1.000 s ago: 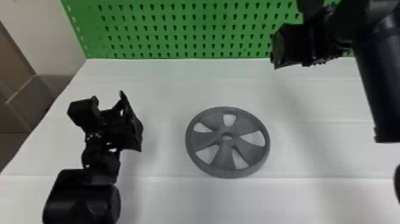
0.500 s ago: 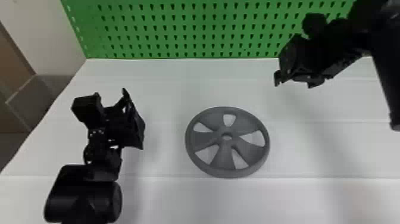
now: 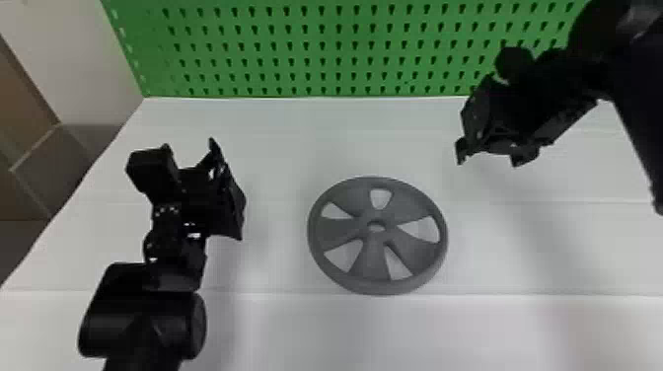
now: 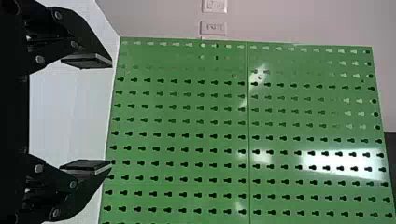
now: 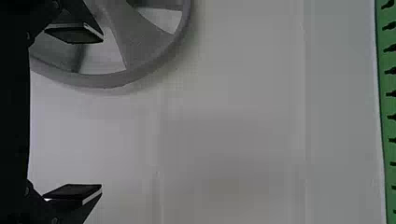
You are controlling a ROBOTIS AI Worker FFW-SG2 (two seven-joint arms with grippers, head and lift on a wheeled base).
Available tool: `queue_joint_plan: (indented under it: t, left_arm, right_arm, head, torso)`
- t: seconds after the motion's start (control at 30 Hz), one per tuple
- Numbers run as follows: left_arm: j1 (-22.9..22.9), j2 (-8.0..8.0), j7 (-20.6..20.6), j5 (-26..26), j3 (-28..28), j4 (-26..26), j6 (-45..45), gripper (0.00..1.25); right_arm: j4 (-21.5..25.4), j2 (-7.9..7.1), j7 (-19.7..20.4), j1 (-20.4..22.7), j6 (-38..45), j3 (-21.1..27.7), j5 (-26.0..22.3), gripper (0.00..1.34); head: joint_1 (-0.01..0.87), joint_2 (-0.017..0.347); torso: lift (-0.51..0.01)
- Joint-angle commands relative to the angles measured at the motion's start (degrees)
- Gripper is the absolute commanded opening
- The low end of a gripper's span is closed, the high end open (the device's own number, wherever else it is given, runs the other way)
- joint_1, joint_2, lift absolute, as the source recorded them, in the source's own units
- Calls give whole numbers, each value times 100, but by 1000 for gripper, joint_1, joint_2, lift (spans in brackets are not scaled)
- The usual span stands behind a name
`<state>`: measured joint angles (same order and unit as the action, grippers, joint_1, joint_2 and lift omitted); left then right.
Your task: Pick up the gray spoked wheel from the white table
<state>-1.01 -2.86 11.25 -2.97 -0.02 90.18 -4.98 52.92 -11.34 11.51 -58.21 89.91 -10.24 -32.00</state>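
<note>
— What lay on the white table (image 3: 296, 330)?

— A gray spoked wheel (image 3: 370, 261), flat near the middle, between the two black grippers and touching neither. Seams ran left to right across the smooth tabletop around it.

— How did the wheel look?

— Matte and evenly gray, with a thick raised rim, five broad spokes flaring outward from a round hub, and a small hole at its center. White tabletop showed through the five rounded, wedge-like gaps.

— And the pincers?

— Both were open and empty. The left gripper (image 3: 228, 191) was to the wheel's left, its flat-padded fingers partly open. The right gripper (image 3: 493, 157) hung above the table on the wheel's far right side, fingers well apart.

— The backdrop?

— A glossy green pegboard (image 3: 345, 37), punched with rows of dark keyhole-shaped holes, stood along the table's far edge.
</note>
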Motion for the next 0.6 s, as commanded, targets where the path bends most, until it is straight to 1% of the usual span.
queue_joint_plan:
  t: [0.0,0.13,0.23,0.5,0.57]
  left_arm:
    - [-22,-12,0,7,-42,0,32,767]
    - [-39,-21,0,7,-77,0,50,767]
    - [-57,-30,0,25,-104,0,58,767]
    - [-66,-48,0,25,-130,0,58,767]
    - [-66,-48,0,25,-130,0,67,767]
  right_arm:
    - [-229,-44,0,-6,17,-259,-280,1177]
    - [-309,-70,0,-6,17,-417,-377,1177]
    - [-379,-105,0,-15,17,-646,-465,1177]
    - [-713,-264,0,-121,17,-1235,-861,1177]
    - [-836,-281,9,-129,17,-1296,-984,1177]
  head:
    - [779,84]
    - [779,83]
    - [779,84]
    - [779,84]
    - [779,84]
  torso:
    - [-76]
    - [-76]
    - [-76]
    - [-76]
    - [-76]
